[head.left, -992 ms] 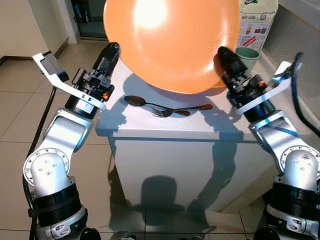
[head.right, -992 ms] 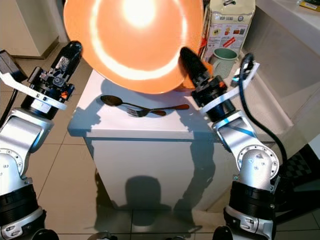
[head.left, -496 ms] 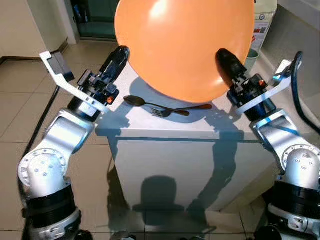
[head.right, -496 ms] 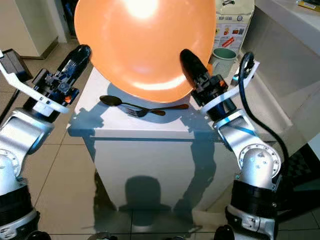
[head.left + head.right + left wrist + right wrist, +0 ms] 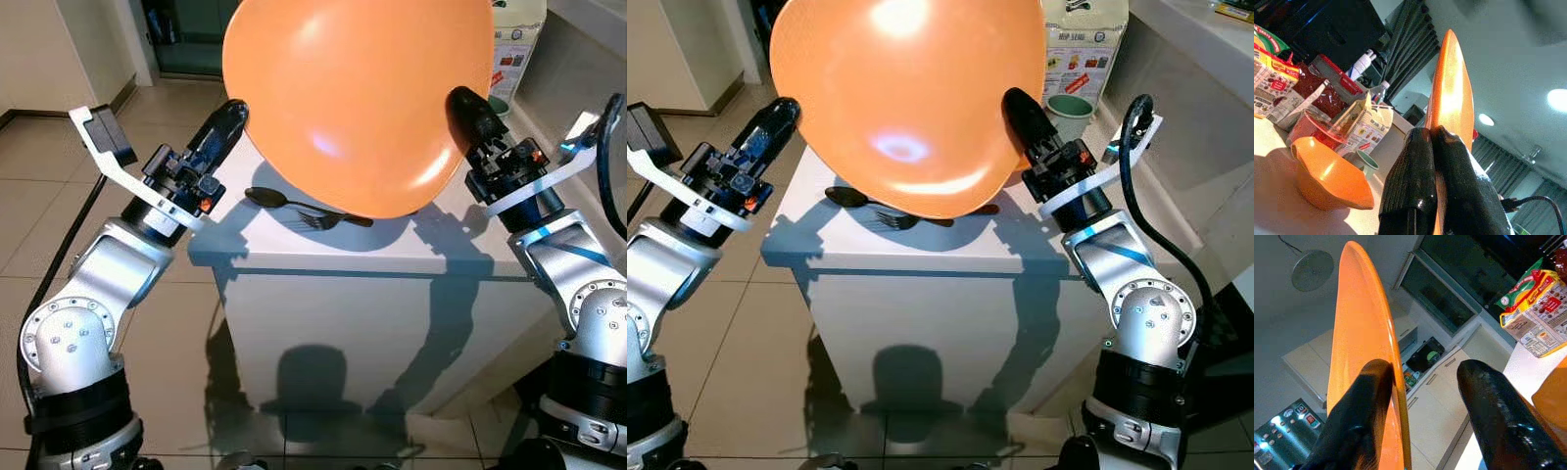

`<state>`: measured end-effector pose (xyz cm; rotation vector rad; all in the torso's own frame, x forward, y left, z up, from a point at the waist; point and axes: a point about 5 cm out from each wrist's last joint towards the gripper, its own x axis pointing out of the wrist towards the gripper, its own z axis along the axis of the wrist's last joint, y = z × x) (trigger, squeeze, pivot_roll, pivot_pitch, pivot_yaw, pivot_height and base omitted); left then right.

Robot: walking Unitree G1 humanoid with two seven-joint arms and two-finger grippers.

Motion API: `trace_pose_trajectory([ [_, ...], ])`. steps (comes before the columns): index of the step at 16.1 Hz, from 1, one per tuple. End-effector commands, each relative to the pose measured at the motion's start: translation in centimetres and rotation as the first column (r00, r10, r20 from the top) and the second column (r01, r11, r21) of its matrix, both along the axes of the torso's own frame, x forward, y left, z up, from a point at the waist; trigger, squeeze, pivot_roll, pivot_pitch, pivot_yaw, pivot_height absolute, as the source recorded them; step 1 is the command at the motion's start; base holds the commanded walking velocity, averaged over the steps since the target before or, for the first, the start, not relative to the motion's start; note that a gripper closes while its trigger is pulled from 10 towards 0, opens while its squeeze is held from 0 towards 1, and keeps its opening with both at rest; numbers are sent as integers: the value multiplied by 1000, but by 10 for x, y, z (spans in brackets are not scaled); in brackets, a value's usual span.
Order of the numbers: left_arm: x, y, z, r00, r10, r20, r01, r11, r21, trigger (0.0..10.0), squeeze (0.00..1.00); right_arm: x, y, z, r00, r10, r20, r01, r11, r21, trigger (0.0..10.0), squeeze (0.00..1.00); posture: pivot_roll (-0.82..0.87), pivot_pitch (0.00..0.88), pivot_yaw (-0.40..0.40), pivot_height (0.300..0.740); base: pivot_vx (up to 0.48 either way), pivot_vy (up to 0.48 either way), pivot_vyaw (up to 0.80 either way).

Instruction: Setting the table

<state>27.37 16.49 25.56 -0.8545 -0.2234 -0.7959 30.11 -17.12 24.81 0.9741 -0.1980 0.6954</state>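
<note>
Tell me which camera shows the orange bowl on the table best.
Left wrist view: the orange bowl sits whole on the white table, beside the held orange plate. The right wrist view catches just its edge; in both eye views the plate hides it.

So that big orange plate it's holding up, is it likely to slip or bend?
The plate looks stiff: its thin rim stays straight in both wrist views. Its glossy surface shines, so it may be slippery. The left gripper pinches the rim, while the right gripper has jaws apart with one finger against it, so it might tilt.
</note>
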Motion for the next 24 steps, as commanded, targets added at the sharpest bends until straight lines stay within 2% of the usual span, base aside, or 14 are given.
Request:
trace_pose_trajectory([
  [1,-8,-7,8,995,-76,63,76,997,-2,0,0,0,1,3,1000,27,12,-27,1000,1,0,0,59,0,-27,740,0,0,0],
  [6,-8,-7,6,994,-95,63,95,995,7,0,0,-3,4,3,998,61,25,-61,998,-2,0,0,58,0,-29,740,0,0,0],
  [13,-6,-4,3,995,-79,53,78,997,18,0,0,-1,2,4,999,41,27,-41,999,11,0,0,58,0,-29,740,0,0,0],
  [16,-7,-4,2,996,-67,58,65,997,48,0,0,-1,0,4,999,32,28,-33,999,22,0,0,59,0,-30,740,0,0,0],
  [17,-5,-2,1,998,-39,49,36,998,53,3333,0,0,-1,4,999,25,29,-26,999,32,0,0,59,0,-30,740,0,0,0],
  [18,0,0,0,1000,0,21,-1,999,51,10000,369,0,-2,4,999,20,29,-21,999,38,0,0,59,0,-28,740,0,0,0],
  [19,4,3,-2,1000,18,-10,-18,999,37,10000,1000,0,-3,4,1000,13,28,-14,999,43,0,0,57,0,-27,740,0,0,0],
  [21,5,7,-5,998,53,-28,-51,997,64,10000,1000,-1,-3,3,1000,-16,25,15,1000,25,0,0,57,0,-27,740,0,0,0],
  [23,4,11,-8,996,76,-43,-73,995,72,10000,1000,-2,-5,4,999,-42,22,41,997,64,0,0,57,0,-27,740,0,0,0],
  [24,1,10,-10,998,52,-45,-49,996,76,10000,1000,-1,-9,3,998,-68,11,67,993,94,0,0,56,0,-25,740,0,0,0],
])
